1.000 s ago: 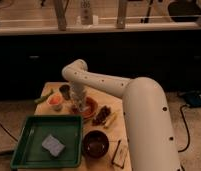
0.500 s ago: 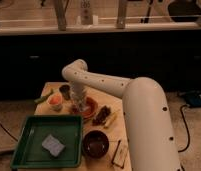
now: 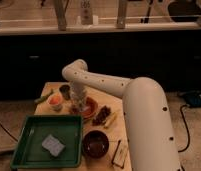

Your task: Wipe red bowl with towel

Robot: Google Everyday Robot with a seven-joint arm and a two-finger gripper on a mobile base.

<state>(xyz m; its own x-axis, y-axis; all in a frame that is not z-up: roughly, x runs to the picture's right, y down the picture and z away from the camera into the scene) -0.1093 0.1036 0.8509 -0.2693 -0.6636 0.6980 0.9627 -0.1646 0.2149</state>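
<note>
The hand (image 3: 78, 104) hangs over the red bowl (image 3: 89, 107) mid-table near the far edge, seemingly mid-wipe; its grip cannot be told. Next: sweep round the bowl's inside.

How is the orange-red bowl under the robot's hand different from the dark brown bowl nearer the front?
The red bowl is glossy orange-red; the dark brown bowl is nearly black-brown. The red bowl sits mid-table with the gripper and a pale towel over its left side, partly hiding it; the dark brown bowl stands uncovered at the front, beside the green tray. Both are round, about equally wide, and upright.
</note>
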